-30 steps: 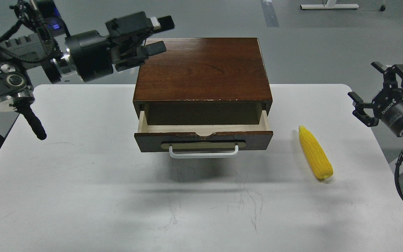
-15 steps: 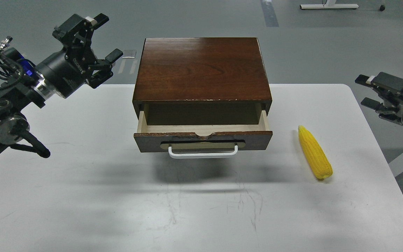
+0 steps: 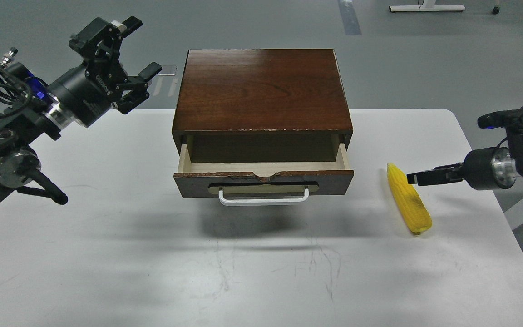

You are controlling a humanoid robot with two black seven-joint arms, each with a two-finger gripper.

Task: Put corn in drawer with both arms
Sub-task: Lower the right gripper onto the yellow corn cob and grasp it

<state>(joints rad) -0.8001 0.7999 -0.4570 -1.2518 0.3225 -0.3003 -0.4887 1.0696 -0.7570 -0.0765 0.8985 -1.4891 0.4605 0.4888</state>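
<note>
1. The corn is lying on the white desk, right of the wooden box, its pointed tip aiming toward the far edge.
2. The drawer is standing partly pulled out, its pale inside showing empty above the white handle.
3. The right gripper is reaching in from the right, seen edge-on just over the upper half of the cob; whether its fingers are spread or closed cannot be told, and nothing appears to be held.
4. The left gripper is hovering wide and empty beside the box's far left corner, clear of the drawer.
5. Judging by this, the pick-up of the cob is the step under way; the corn is not yet grasped.
6. The next move is calling for the fingers to straddle the cob across its width and close firmly, since the round, tapered body could roll away or slip.
</note>
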